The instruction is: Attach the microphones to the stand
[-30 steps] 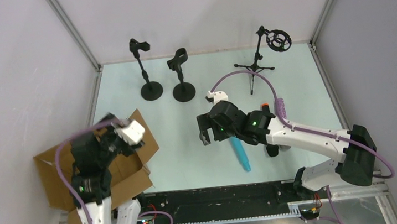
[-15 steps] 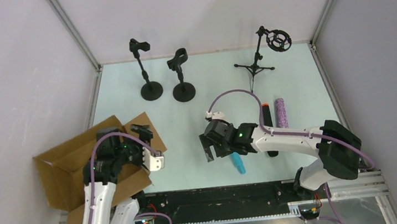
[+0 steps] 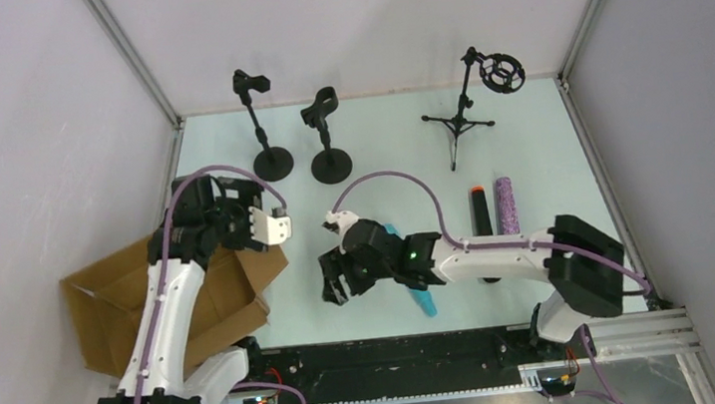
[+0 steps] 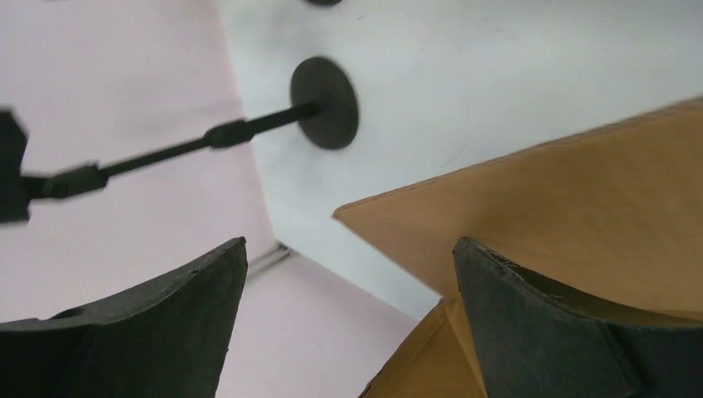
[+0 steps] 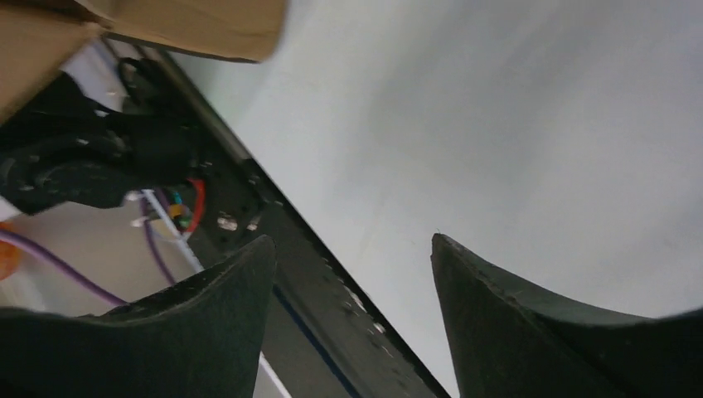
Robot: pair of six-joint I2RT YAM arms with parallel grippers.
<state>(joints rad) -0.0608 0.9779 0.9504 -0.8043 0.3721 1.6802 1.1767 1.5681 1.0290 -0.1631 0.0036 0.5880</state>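
While the blue mic [image 3: 425,301] lies on the table [image 3: 528,144], left gripper [image 4: 350,249] and right gripper [image 5: 352,240] both gape wide, holding nothing.

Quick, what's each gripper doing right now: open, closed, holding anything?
Left gripper: open, holding nothing.
Right gripper: open, holding nothing.

The top camera looks down over the tabletop [image 3: 527,134] from above its near edge. Close wrist cameras face the far-left stand [image 4: 325,104] and the near edge, sharing the cardboard box [image 4: 580,207].
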